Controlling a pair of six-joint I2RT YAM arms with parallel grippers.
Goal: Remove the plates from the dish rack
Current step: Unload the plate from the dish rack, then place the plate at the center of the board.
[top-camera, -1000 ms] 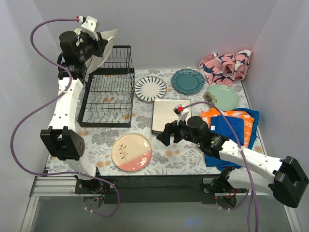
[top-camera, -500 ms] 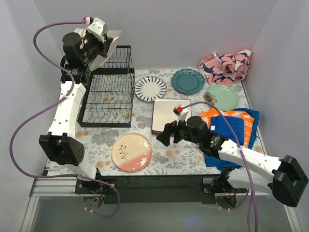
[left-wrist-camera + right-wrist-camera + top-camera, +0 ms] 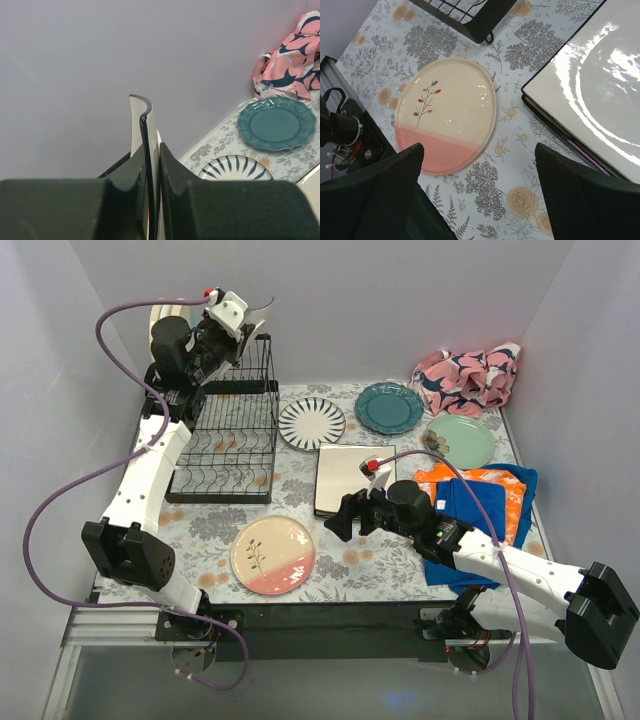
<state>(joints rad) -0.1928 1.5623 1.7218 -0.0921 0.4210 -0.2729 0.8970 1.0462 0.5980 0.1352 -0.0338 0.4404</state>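
My left gripper (image 3: 243,328) is raised above the back of the black wire dish rack (image 3: 225,440) and is shut on a cream plate with a dark rim (image 3: 258,310), held upright and edge-on. In the left wrist view the plate (image 3: 141,117) stands between the fingers of the left gripper (image 3: 152,165). My right gripper (image 3: 340,523) is open and empty, low over the table between a cream-and-pink plate (image 3: 273,554) and the square cream plates (image 3: 345,478). In the right wrist view the right gripper (image 3: 480,200) has the pink plate (image 3: 447,112) to its left and a square plate (image 3: 590,110) to its right.
A black-striped plate (image 3: 311,423), a teal plate (image 3: 389,407) and a pale green plate (image 3: 460,441) lie on the floral mat. A pink patterned cloth (image 3: 468,377) is at the back right, an orange and blue cloth (image 3: 490,495) under the right arm. A cream round edge (image 3: 163,315) shows behind the left arm.
My left arm has swung right with the plate, which has turned only a little and is above the rack's back frame. The right arm has not moved.
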